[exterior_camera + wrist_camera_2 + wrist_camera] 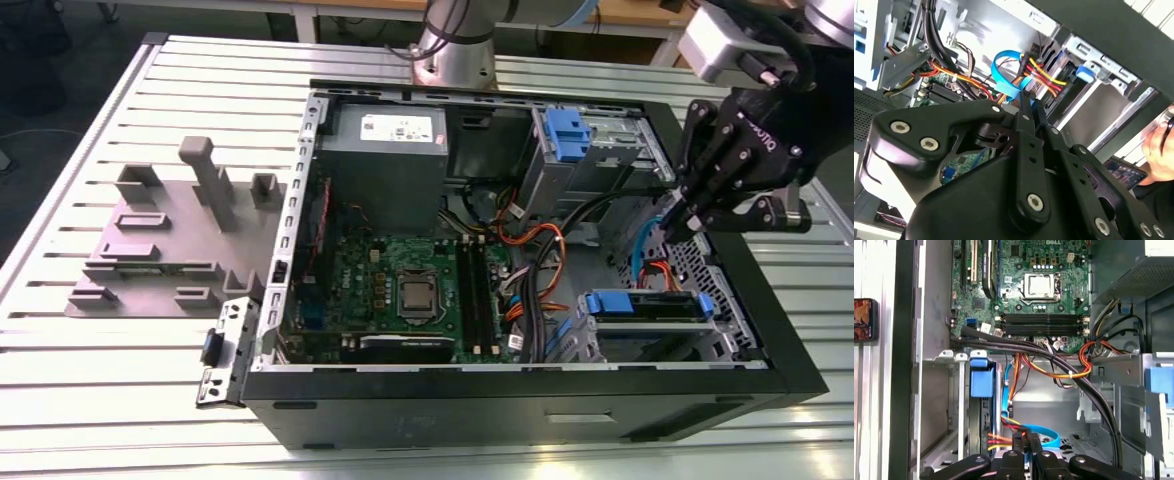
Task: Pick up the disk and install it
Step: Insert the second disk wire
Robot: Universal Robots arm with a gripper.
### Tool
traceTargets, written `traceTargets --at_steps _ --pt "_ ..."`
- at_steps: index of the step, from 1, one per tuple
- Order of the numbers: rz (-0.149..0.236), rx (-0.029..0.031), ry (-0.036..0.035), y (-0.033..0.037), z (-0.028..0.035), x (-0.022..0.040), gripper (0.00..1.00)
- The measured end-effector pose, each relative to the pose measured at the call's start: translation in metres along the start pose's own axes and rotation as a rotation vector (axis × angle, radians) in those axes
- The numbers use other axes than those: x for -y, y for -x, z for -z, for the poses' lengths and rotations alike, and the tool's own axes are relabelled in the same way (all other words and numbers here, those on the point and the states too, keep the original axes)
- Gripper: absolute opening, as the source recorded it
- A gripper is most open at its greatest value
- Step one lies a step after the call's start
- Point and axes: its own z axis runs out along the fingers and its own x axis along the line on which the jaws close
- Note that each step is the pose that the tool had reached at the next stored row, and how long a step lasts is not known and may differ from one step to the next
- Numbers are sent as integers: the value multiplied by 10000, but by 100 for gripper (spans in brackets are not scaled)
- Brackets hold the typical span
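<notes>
The disk [647, 305] sits in the lower drive bay at the front right corner of the open computer case [534, 400], its blue bracket showing at both ends. In the first wrist view its blue tab [981, 381] stands at the bay's mouth; the second wrist view shows the same tab [1085, 73]. My gripper [673, 228] hangs over the case's right side, above and behind the disk, apart from it. Its fingers [1026, 441] are closed on a blue flat cable [1041, 435] beside a bundle of red, yellow and orange wires [1046, 77]. The cable sits between the fingertips [1026, 100].
The motherboard [400, 280] fills the case floor, with a grey power supply [387, 150] and a blue caddy [566, 135] at the back. Black cables [1054, 355] cross the middle. A grey fixture [167, 240] stands at the exterior view's left. A person's hand [1160, 145] is near a phone [864, 320].
</notes>
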Motion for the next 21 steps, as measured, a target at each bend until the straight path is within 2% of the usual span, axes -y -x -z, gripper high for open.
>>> traceTargets --at_steps 3,6,9,15,21 --pt "0 1 -138 -14 -18 -45 16" --pt "1 6 -328 -24 -35 -73 16" --pt "5 14 -458 -41 -55 -105 16" --pt "9 22 -597 -110 -114 -185 16" --pt "17 26 -727 -233 -167 -226 16"
